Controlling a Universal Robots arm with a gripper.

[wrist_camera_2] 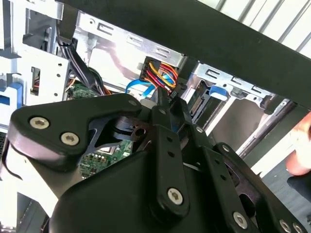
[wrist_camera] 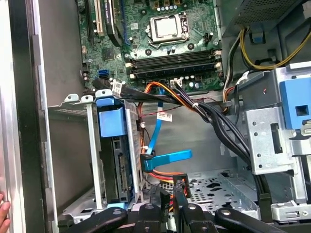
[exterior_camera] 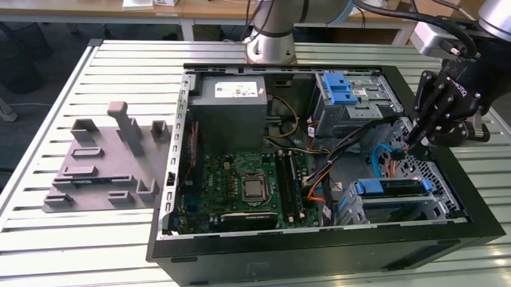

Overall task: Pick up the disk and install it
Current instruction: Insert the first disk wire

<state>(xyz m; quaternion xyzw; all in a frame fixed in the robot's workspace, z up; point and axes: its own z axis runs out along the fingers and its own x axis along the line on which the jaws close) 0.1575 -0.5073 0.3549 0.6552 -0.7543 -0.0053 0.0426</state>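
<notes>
Sitting on edge inside the computer case (exterior_camera: 319, 239), in its silver cage (exterior_camera: 441, 206), blue bracket up: disk (exterior_camera: 389, 187). Also inside the case, low over the cables (exterior_camera: 382, 156): hand (exterior_camera: 408, 145), spread or pinching, cannot tell. Case on slatted tabletop (exterior_camera: 80, 239).
</notes>
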